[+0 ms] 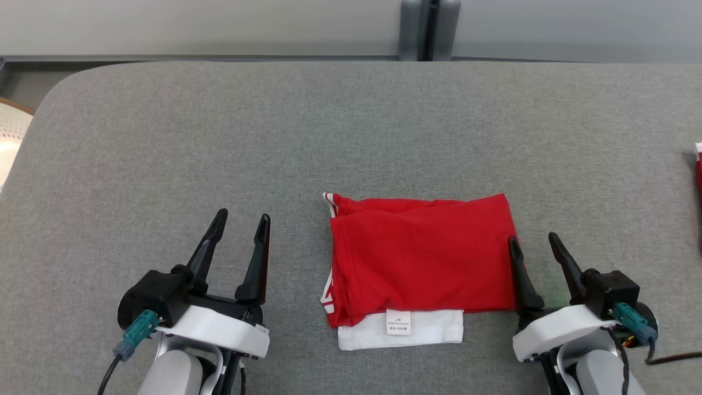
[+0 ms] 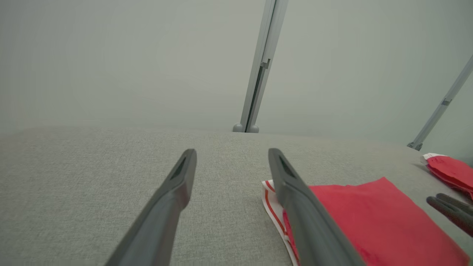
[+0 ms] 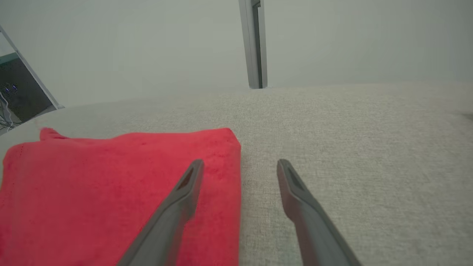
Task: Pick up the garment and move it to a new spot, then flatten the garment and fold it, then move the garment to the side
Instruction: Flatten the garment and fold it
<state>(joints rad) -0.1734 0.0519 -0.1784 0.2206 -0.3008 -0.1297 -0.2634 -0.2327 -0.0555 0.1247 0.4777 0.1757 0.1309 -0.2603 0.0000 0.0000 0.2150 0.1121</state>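
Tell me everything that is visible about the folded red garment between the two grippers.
The red garment is folded into a rough rectangle and lies flat on the grey cloth-covered table. It looks like soft, wrinkled knit fabric. A white layer with a small label sticks out at the near edge; striped white trim shows on the left. The open right gripper has one finger over its right edge; whether it touches is unclear.

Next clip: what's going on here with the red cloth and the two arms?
A red garment lies folded into a rectangle on the grey padded table, a white layer with a label showing at its near edge. Both grippers are open and hold nothing: the left gripper sits apart on the garment's left, the right gripper has one finger over its right edge. Moving it aside seems the step left.
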